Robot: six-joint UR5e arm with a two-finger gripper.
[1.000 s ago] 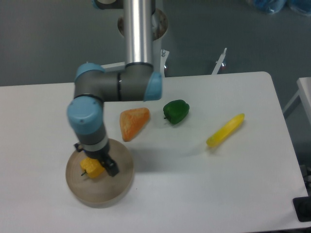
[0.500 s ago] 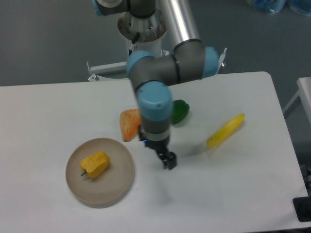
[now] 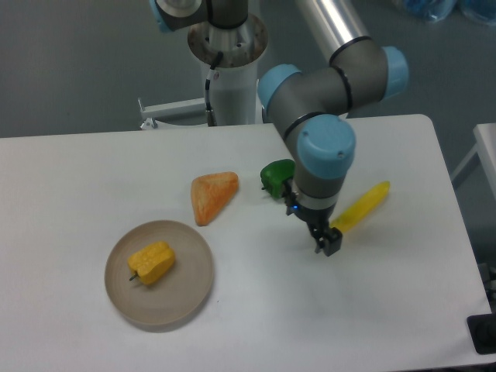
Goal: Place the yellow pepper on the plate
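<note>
1. My wrist covers the right side of the green pepper (image 3: 273, 175).
2. My gripper (image 3: 327, 242) is small and dark; its jaws stand wide open.
3. At five o'clock, my gripper overlaps the yellow banana-like piece's (image 3: 363, 205) lower end.
4. My upper arm (image 3: 329, 17) runs off the top edge.

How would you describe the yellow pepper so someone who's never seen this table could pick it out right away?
Find the round beige plate near the table's front left. The yellow pepper lies on it, left of centre: chunky, lobed, yellow-orange, with a short dark stem. The other yellow item is a long slim piece far to the right, beside the gripper.
</note>
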